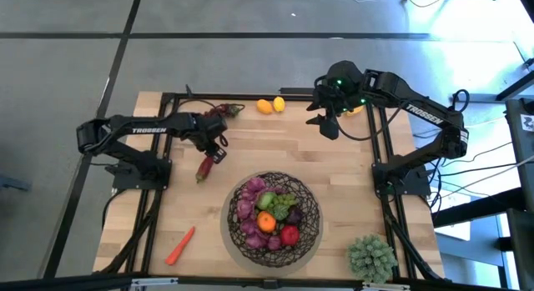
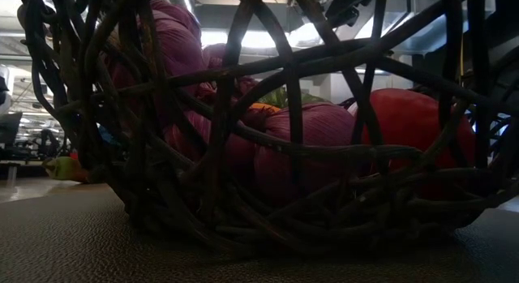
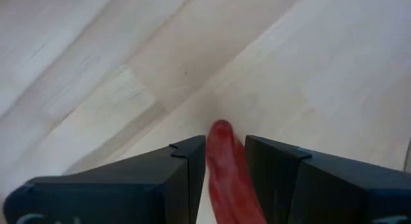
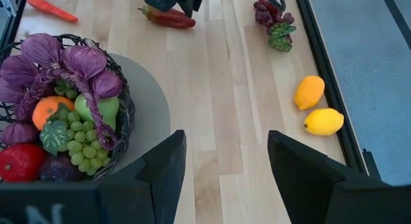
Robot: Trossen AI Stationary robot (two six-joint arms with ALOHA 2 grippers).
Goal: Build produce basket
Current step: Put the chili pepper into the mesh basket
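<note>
The dark woven wire basket [image 1: 310,209] stands at the table's near middle. It holds green grapes, an orange, a red apple and purple leaves. My left gripper [image 1: 217,153] is low over the table, left of the basket, shut on a red pepper [image 1: 204,168], which also shows in the right wrist view [image 4: 168,18]. My right gripper [image 1: 327,124] is open and empty, raised near the table's far right. Two lemons [image 1: 271,105] and a purple grape bunch [image 1: 224,110] lie at the far edge. A carrot [image 1: 179,246] lies at the near left. My left gripper has the red pepper's pointed end [image 3: 223,153] pinched between its two fingers, which come from above, slanting down. The tip shows just past the fingertips. The pepper's stem end [image 1: 200,178] looks to lie on the table toward the near side.
A pale green spiky ball plant [image 1: 371,258] sits at the near right corner. The basket stands on a grey round mat [image 4: 151,102]. A black frame [image 1: 380,149] runs along the table's sides. Bare wood lies between the basket and the far edge.
</note>
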